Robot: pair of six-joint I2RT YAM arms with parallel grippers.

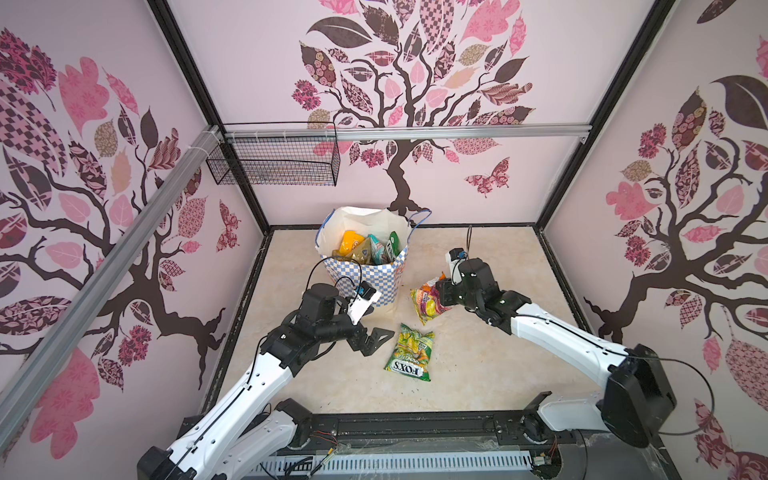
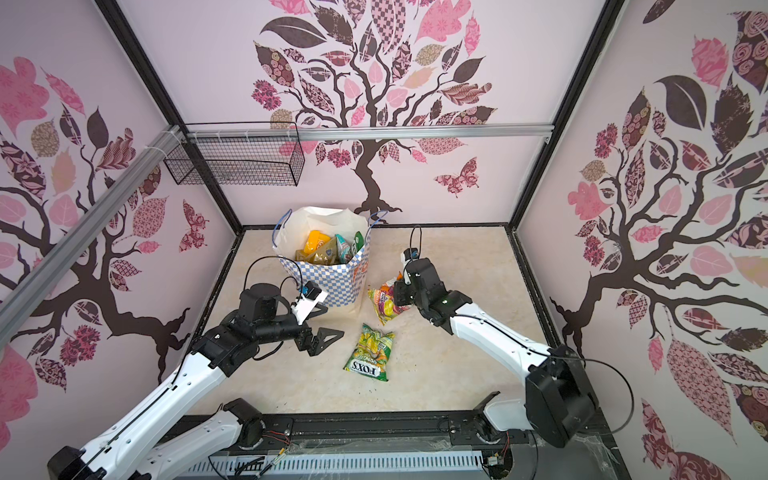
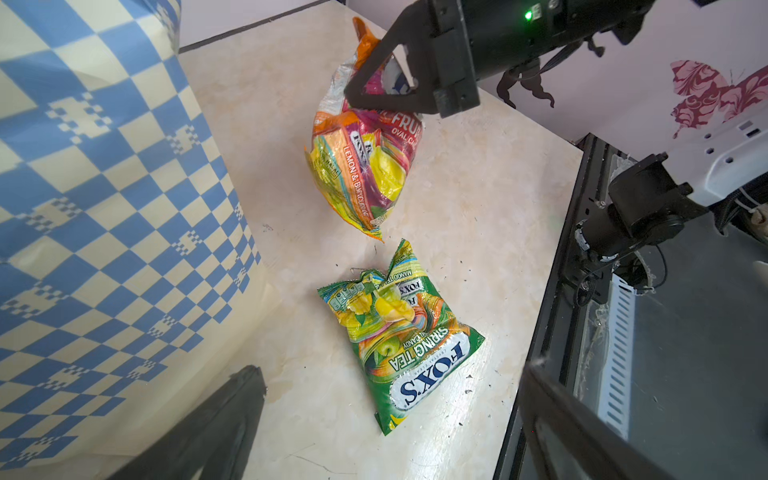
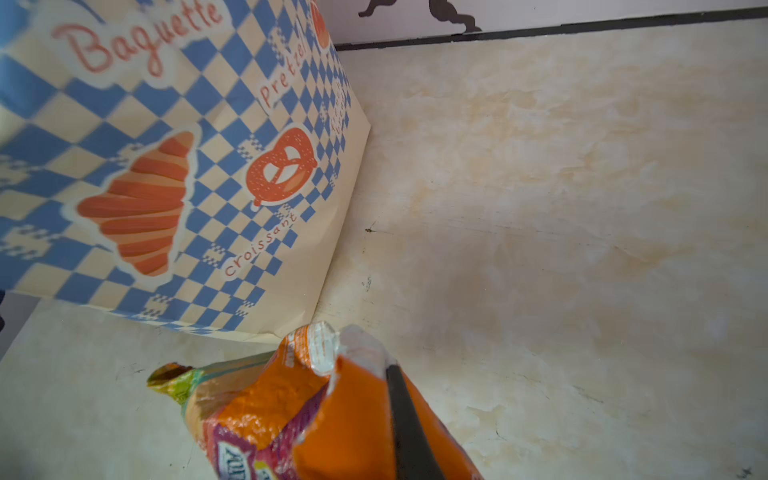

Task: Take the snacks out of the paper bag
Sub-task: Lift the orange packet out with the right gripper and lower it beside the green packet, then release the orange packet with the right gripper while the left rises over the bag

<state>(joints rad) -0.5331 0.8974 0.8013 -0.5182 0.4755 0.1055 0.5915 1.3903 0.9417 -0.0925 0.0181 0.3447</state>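
blue-checked paper bag (image 1: 376, 278), green packet (image 1: 410, 353)

Ahead of my left tool (image 1: 374, 341), the crinkly green plastic packet (image 3: 399, 345) reads "FOX'S", "SPRING TEA". The orange-pink plastic packet (image 3: 365, 166) pinched in my right tool (image 1: 439, 293) shows "LEMON & BLACKCURRANT". Beside that tool, the blue-and-white checked paper bag (image 4: 166, 124) says "Baguette", "Pretzel", "croissant".

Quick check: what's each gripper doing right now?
Left gripper: open, holding nothing.
Right gripper: shut on the orange-pink FOX'S packet.
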